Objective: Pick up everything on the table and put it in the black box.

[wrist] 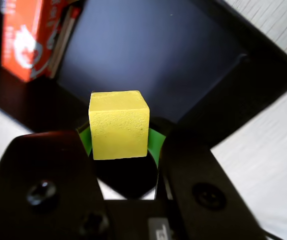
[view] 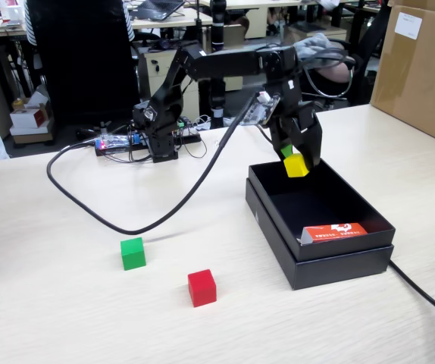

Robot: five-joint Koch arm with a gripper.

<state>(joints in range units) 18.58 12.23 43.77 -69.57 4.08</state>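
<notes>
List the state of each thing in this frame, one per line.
gripper: shut on yellow cube, above the black box
yellow cube: held, in the air
black box: open, red-and-white carton inside
red-and-white carton: lying in box
green cube: on table
red cube: on table

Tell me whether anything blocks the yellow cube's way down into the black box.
Nothing visible does. The gripper holds the yellow cube above the black box, over bare floor. The red-and-white carton lies inside at the box's near end in the fixed view, off to the side of the cube.
</notes>
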